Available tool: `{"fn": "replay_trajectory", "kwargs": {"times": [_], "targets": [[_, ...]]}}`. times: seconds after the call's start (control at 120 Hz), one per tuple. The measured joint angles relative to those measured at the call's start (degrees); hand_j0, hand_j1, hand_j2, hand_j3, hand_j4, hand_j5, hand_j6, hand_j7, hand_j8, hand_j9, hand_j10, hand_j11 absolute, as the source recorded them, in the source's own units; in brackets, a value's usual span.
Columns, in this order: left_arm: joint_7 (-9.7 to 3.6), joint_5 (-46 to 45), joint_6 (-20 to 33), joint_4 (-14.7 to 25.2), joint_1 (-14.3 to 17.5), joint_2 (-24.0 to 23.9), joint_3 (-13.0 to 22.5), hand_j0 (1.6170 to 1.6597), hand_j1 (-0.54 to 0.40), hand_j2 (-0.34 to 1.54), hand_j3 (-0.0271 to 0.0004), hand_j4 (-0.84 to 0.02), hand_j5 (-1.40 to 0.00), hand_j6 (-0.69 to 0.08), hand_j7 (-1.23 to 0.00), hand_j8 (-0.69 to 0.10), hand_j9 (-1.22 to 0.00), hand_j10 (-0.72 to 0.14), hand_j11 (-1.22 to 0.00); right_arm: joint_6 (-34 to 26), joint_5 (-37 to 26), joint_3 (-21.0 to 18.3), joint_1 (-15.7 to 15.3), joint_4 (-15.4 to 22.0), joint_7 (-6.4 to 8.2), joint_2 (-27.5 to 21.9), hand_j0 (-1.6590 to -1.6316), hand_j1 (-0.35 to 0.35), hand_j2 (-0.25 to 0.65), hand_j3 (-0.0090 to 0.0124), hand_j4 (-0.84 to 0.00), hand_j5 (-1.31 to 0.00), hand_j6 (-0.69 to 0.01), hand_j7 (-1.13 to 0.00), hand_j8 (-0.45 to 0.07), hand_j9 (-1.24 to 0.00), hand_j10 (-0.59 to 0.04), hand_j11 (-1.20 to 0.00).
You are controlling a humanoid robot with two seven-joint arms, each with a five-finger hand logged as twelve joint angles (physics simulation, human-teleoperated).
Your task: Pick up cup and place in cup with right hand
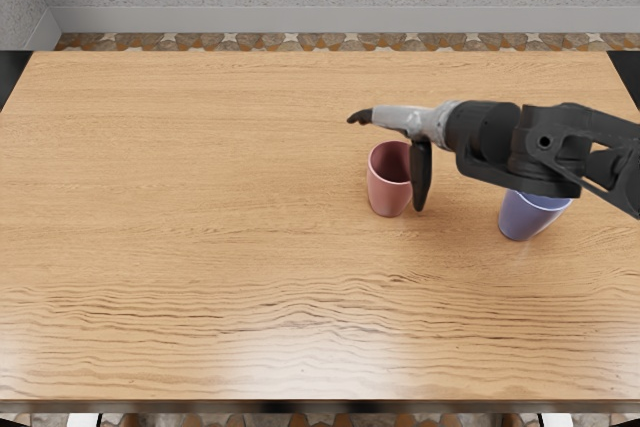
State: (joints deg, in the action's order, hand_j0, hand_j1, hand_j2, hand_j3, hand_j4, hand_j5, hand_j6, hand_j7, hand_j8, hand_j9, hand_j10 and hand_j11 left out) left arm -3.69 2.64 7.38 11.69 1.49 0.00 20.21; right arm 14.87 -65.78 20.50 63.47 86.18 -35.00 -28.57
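Observation:
My right hand [392,159] reaches in from the right edge, its fingers extended to the left above the far side of the pink cup [388,197] and its thumb pointing down along that cup's right side. The hand is open and holds nothing; whether the thumb touches the cup I cannot tell. Upright on the table, the pink cup has its rim partly covered by the hand. A blue cup [524,219] stands to its right, its upper part hidden beneath the forearm and wrist.
The wooden table [200,197] fills most of the view, with its front edge near the bottom of the picture. Behind it are a patterned floor and a grey wall. My right forearm passes over the blue cup.

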Motion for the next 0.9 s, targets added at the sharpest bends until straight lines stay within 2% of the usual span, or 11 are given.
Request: {"fn": "replay_trajectory", "kwargs": {"times": [0.108, 0.383, 0.417, 0.608, 0.642, 0.7, 0.725, 0.75, 0.8, 0.9], "targets": [[0.0, 0.0, 0.0, 0.0, 0.0, 0.0, 0.0, 1.6581, 0.349, 0.0, 0.0, 0.0, 0.0, 0.0, 0.0, 0.0, 0.0, 0.0, 0.0, -1.71, -1.18, -0.11, -0.95, -0.2, 0.0, 0.44, -1.6581, -0.221, -0.02, 0.0, -0.11, -0.14, -0.112, -0.14, -0.111, -0.14, -0.11, -0.14], [0.0, 0.0, 0.0, 0.0, 0.0, 0.0, 0.0, 1.6581, 0.349, 0.0, 0.0, 0.0, 0.0, 0.0, 0.0, 0.0, 0.0, 0.0, 0.0, -3.56, -2.58, -0.43, -1.91, -0.15, -0.01, 0.86, -1.658, -0.028, -0.053, 0.0, -0.27, -0.35, -0.272, -0.35, -0.27, -0.35, -0.269, -0.35], [0.0, 0.0, 0.0, 0.0, 0.0, 0.0, 0.0, 1.6581, 0.349, 0.0, 0.0, 0.0, 0.0, 0.0, 0.0, 0.0, 0.0, 0.0, 0.0, -4.17, -3.19, -0.71, -2.04, -0.15, -0.02, 0.94, -1.6581, -0.011, -0.018, 0.0, -0.282, -0.37, -0.285, -0.37, -0.284, -0.37, -0.283, -0.37], [0.0, 0.0, 0.0, 0.0, 0.0, 0.0, 0.0, 1.6581, 0.349, 0.0, 0.0, 0.0, 0.0, 0.0, 0.0, 0.0, 0.0, 0.0, 0.0, -6.16, -4.45, -1.67, -2.57, -0.24, -0.01, 1.11, -1.6576, 0.039, -0.052, 0.0, -0.33, -0.43, -0.334, -0.43, -0.33, -0.43, -0.33, -0.43], [0.0, 0.0, 0.0, 0.0, 0.0, 0.0, 0.0, 1.6581, 0.349, 0.0, 0.0, 0.0, 0.0, 0.0, 0.0, 0.0, 0.0, 0.0, 0.0, -6.29, -4.54, -1.74, -2.64, -0.28, -0.01, 1.11, -1.6571, 0.041, -0.039, 0.0001, -0.346, -0.45, -0.349, -0.45, -0.352, -0.45, -0.344, -0.45], [0.0, 0.0, 0.0, 0.0, 0.0, 0.0, -0.01, 1.6581, 0.349, 0.0, -0.0001, 0.0, 0.0, 0.0, 0.0, 0.0, 0.0, 0.0, 0.0, -6.46, -4.66, -1.85, -2.71, -0.33, -0.01, 1.1, -1.6567, 0.059, 0.008, 0.0, -0.38, -0.48, -0.366, -0.49, -0.352, -0.5, -0.372, -0.5], [0.0, 0.0, 0.0, 0.0, 0.0, 0.0, 0.0, 1.6581, 0.349, 0.0, -0.0001, 0.0, 0.0, 0.0, 0.0, 0.0, 0.0, 0.0, 0.0, -6.49, -4.62, -1.87, -2.73, -0.34, -0.01, 1.09, -1.6567, 0.074, 0.031, -0.0002, -0.391, -0.5, -0.356, -0.5, -0.323, -0.51, -0.383, -0.51], [0.0, 0.0, 0.0, 0.0, 0.0, 0.0, 0.0, 1.6581, 0.349, 0.0, -0.0001, 0.0, 0.0, 0.0, 0.0, 0.0, 0.0, 0.0, 0.0, -6.48, -4.55, -1.83, -2.75, -0.35, -0.01, 1.08, -1.6564, 0.08, 0.032, 0.0002, -0.398, -0.52, -0.339, -0.52, -0.302, -0.53, -0.391, -0.53], [0.0, 0.0, 0.0, 0.0, 0.0, 0.0, 0.0, 1.6581, 0.349, 0.0, 0.0, 0.0, 0.0, 0.0, 0.0, 0.0, 0.0, 0.0, 0.0, -6.51, -4.23, -1.65, -2.75, -0.37, -0.01, 1.05, -1.6558, 0.087, 0.025, -0.0005, -0.411, -0.55, -0.322, -0.54, -0.28, -0.55, -0.401, -0.55], [0.0, 0.0, 0.0, 0.0, 0.0, 0.0, 0.0, 1.6581, 0.349, 0.0, 0.0, 0.0, 0.0, 0.0, 0.0, 0.0, 0.0, 0.0, 0.0, -6.53, -3.67, -1.31, -2.75, -0.38, -0.01, 0.91, -1.6552, 0.084, 0.022, -0.0001, -0.432, -0.59, -0.311, -0.58, -0.278, -0.59, -0.39, -0.59]]}}
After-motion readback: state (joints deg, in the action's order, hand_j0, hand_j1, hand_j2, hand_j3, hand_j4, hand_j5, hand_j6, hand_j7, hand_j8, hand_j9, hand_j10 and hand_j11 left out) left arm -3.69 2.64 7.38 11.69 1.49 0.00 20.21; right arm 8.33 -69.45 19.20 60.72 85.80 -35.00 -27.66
